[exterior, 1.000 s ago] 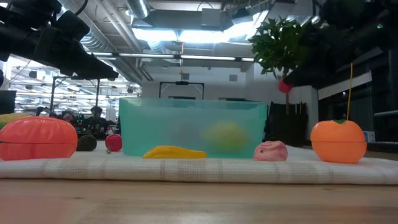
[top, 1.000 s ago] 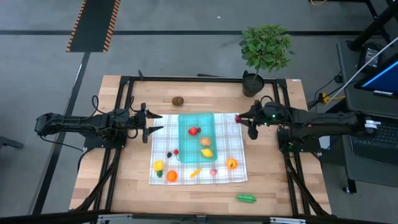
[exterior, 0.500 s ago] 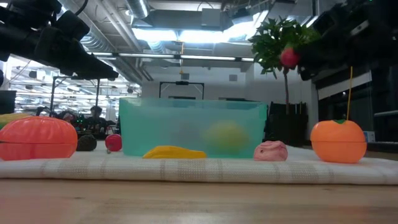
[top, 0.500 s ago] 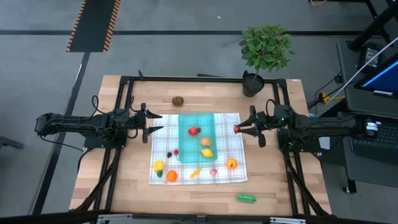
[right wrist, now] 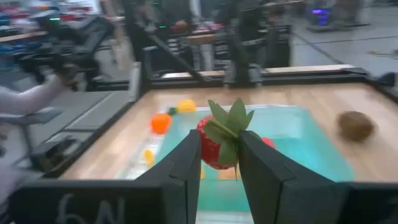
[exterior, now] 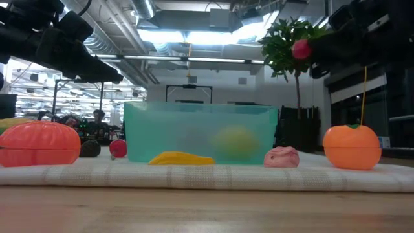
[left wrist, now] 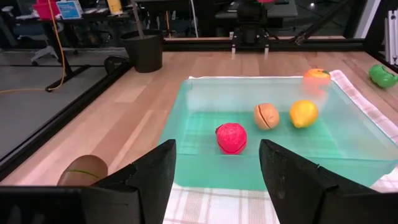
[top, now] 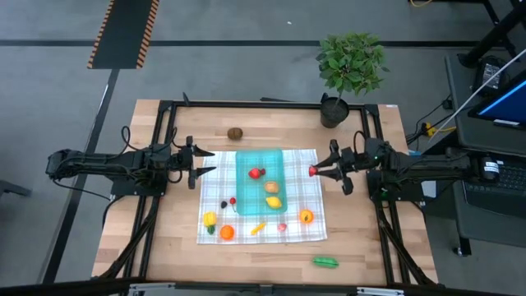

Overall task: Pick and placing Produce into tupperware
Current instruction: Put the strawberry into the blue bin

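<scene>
The teal tupperware point(top: 260, 182) stands on the checked cloth point(top: 296, 200) and holds a red fruit point(left wrist: 231, 138), a tan one point(left wrist: 266, 116) and a yellow one point(left wrist: 303, 113). More produce lies on the cloth, such as an orange point(top: 306, 216) and a banana point(top: 258, 228). My right gripper point(top: 316, 171) hovers over the cloth's right edge, shut on a red strawberry point(right wrist: 212, 152) with green leaves. My left gripper point(top: 205, 167) stands open at the tupperware's left side, holding nothing. My right gripper pinches the strawberry's red sides point(right wrist: 204, 149) between its two fingers, the leafy cap point(right wrist: 227, 121) turned back toward the wrist. The fingers lie level and come from the table's right. The strawberry point(exterior: 301, 48) is lifted well clear of the cloth.
A brown kiwi point(top: 236, 132) lies on the bare wood beyond the cloth, a green vegetable point(top: 325, 262) near the front edge. A potted plant point(top: 352, 66) stands at the far right corner. Black frame rails run along both sides of the table.
My right gripper has risen with the strawberry and tipped from pointing downward to level. The strawberry has gone up from just over the cloth's far right corner to well above the tupperware's rim height, shifting a little toward the near edge.
</scene>
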Action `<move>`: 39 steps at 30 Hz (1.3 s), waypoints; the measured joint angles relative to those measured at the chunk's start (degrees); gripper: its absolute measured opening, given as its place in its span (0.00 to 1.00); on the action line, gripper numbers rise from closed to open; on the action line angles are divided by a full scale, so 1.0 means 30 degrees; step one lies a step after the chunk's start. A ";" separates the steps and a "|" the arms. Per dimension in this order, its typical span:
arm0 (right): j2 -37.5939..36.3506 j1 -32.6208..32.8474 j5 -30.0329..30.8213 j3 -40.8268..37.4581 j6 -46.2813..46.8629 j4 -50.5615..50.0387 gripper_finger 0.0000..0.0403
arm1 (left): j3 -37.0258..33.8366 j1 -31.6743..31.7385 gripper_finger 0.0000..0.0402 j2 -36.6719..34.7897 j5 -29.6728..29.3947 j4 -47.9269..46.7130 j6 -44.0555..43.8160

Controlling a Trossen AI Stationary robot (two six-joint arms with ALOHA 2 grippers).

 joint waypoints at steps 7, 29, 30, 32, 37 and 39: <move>0.0011 0.0000 0.2223 0.0000 0.0487 -0.0160 0.23 | 0.0000 -0.0001 0.56 0.0000 -0.0003 0.0000 -0.0007; 0.7010 0.0044 0.1293 0.3819 -0.0036 0.2688 0.22 | 0.0000 -0.0001 0.56 0.0003 -0.0005 -0.0007 0.0029; 0.7522 0.0046 0.1241 0.4231 -0.0148 0.2669 0.22 | 0.0000 0.0001 0.56 0.0000 -0.0007 -0.0007 0.0034; 0.8460 0.0044 0.1232 0.4973 -0.0553 0.2621 0.22 | 0.0000 0.0000 0.56 0.0000 -0.0002 -0.0007 0.0036; 1.0589 0.0044 0.1217 0.6607 -0.1118 0.2601 0.22 | 0.0000 0.0002 0.56 0.0000 -0.0003 -0.0007 0.0037; 1.1365 0.0044 0.1070 0.7133 -0.1222 0.2582 0.22 | 0.0000 0.0001 0.56 0.0000 -0.0002 -0.0013 0.0042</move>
